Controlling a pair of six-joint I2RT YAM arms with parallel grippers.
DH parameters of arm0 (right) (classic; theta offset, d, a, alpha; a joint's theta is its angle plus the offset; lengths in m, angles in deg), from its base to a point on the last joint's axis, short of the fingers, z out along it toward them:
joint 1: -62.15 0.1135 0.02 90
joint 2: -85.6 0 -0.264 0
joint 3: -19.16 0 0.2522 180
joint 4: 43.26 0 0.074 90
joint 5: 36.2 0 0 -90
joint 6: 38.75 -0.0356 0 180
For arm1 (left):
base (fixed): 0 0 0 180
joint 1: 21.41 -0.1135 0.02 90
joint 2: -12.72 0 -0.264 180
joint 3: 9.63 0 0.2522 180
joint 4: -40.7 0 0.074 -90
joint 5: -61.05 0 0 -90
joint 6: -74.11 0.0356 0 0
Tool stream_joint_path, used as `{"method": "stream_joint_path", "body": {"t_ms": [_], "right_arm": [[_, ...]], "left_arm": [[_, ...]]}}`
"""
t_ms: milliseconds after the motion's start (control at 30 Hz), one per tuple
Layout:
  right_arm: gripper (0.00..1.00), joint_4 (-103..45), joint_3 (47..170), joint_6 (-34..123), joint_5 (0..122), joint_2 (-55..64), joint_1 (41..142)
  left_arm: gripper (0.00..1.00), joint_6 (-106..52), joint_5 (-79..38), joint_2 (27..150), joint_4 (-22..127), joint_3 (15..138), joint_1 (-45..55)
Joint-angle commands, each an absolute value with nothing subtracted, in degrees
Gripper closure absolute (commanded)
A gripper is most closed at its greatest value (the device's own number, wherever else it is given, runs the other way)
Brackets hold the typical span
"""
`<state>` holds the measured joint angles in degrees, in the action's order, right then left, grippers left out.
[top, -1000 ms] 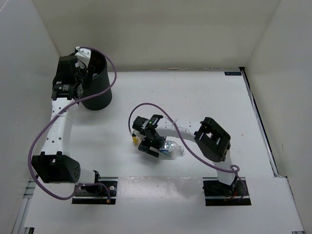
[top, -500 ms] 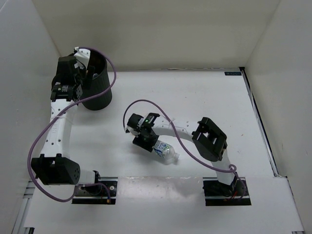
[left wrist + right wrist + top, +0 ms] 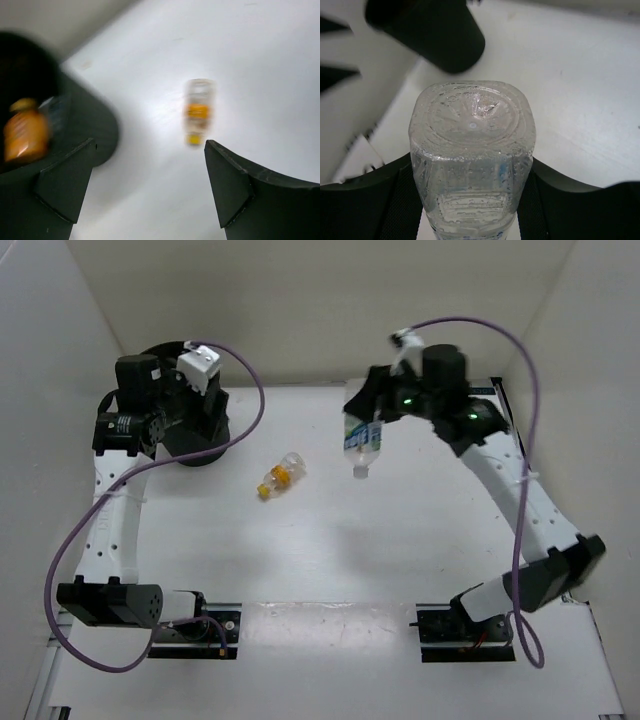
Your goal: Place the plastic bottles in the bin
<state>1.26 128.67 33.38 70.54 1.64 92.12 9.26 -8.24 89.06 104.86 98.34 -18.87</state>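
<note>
My right gripper [image 3: 368,418] hangs high over the far middle of the table, shut on a clear bottle [image 3: 362,440] with a blue-green label, cap pointing down. In the right wrist view the bottle's base [image 3: 472,120] fills the space between the fingers [image 3: 560,195]. A small yellow-capped bottle [image 3: 280,475] lies on the table, also in the left wrist view as a blurred bottle [image 3: 198,111]. The black bin [image 3: 200,452] stands at the far left. My left gripper [image 3: 205,405] hovers at its rim, open and empty [image 3: 150,185]. An orange bottle [image 3: 25,135] lies inside the bin [image 3: 85,125].
White walls close in the table on the left, far and right sides. The bin [image 3: 440,35] shows ahead of the held bottle in the right wrist view. Purple cables loop off both arms.
The right gripper shut on the labelled bottle and lifted it from the near middle of the table up toward the far side. The yellow-capped bottle now lies uncovered. The left arm shifted at the bin.
</note>
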Motion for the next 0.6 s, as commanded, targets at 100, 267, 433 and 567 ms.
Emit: {"method": "stream_joint_path", "body": {"t_ms": [100, 267, 433, 567], "right_arm": [[1.00, -31.15, 118.79, 10.14, 89.39, 1.59, 88.34], [1.00, -48.34, 118.27, 1.34, 92.30, -0.71, 89.48], [1.00, -52.26, 118.17, -0.17, 91.60, -1.94, 91.23], [1.00, -54.37, 120.10, -0.96, 92.39, -4.04, 92.38]], "left_arm": [[0.00, 9.18, 19.20, 92.52, 115.46, 104.05, -10.26], [0.00, 5.74, 29.14, 97.09, 114.93, 109.94, -9.72], [0.00, 3.45, 40.82, 100.26, 114.32, 110.65, -9.72], [0.00, 1.61, 46.10, 103.07, 113.70, 109.08, -9.72]]}}
